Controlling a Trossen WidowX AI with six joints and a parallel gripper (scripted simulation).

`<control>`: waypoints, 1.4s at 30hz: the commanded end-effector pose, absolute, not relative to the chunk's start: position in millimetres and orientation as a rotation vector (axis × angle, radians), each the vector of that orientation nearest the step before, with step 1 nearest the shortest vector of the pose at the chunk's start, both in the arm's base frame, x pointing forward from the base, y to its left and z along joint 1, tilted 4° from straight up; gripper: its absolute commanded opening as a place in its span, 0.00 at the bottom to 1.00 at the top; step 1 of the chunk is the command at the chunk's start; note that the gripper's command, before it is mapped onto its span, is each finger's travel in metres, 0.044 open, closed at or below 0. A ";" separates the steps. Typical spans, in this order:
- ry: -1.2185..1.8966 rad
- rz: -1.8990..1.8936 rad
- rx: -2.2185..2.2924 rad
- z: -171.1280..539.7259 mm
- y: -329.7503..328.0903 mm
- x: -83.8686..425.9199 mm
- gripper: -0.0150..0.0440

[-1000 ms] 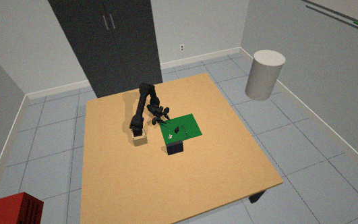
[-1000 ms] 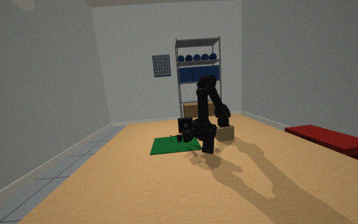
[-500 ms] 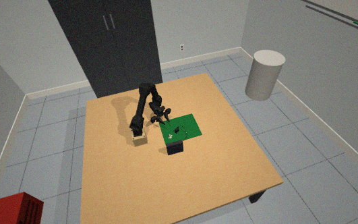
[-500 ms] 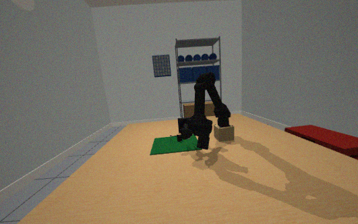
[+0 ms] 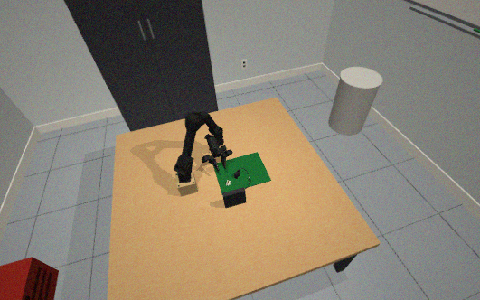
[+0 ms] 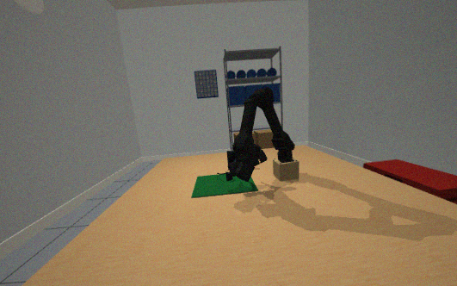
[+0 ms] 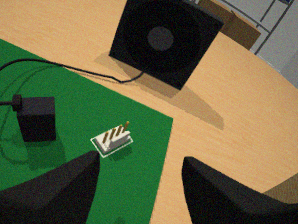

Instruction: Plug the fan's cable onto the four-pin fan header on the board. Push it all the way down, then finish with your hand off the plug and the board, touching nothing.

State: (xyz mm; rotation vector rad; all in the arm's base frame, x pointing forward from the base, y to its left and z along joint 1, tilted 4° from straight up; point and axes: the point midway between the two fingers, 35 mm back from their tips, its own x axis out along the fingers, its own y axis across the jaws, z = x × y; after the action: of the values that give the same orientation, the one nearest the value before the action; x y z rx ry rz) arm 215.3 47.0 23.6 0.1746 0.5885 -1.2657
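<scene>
The plug (image 5: 237, 173) (image 7: 37, 119), a matte black block, is located over the green board (image 5: 260, 171) (image 6: 208, 187) (image 7: 75, 90), beside the white four-pin header (image 5: 228, 182) (image 7: 112, 140) and unmated. In the wrist view, its cable end is directed left, away from the header—its long axis cannot be determined. The header's gold pins are arranged in a slanting row. The end effector (image 5: 221, 168) (image 7: 141, 163) is partly open, with nothing gripped. The square-framed fan (image 5: 235, 198) (image 7: 160, 37) is stood on the wood-grained worktop (image 5: 176, 244) (image 6: 146, 237) (image 7: 215, 80).

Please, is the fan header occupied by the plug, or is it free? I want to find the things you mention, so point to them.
Free: the pins of the header (image 5: 228, 182) (image 7: 113, 140) stand bare, and the plug (image 5: 237, 173) (image 7: 38, 120) is beside it, apart.
</scene>
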 end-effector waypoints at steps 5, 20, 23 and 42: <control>0.793 -1.296 0.238 20.8 42.2 211.8 0.60; 1.139 -1.177 0.411 23.4 45.8 217.2 0.60; 1.195 -1.128 0.449 25.5 47.5 220.0 0.60; 1.383 -0.666 0.655 55.7 57.7 247.2 0.60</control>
State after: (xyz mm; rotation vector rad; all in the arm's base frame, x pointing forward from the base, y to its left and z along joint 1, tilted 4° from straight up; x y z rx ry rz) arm 243.8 57.1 50.3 0.6316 1.3698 -0.7481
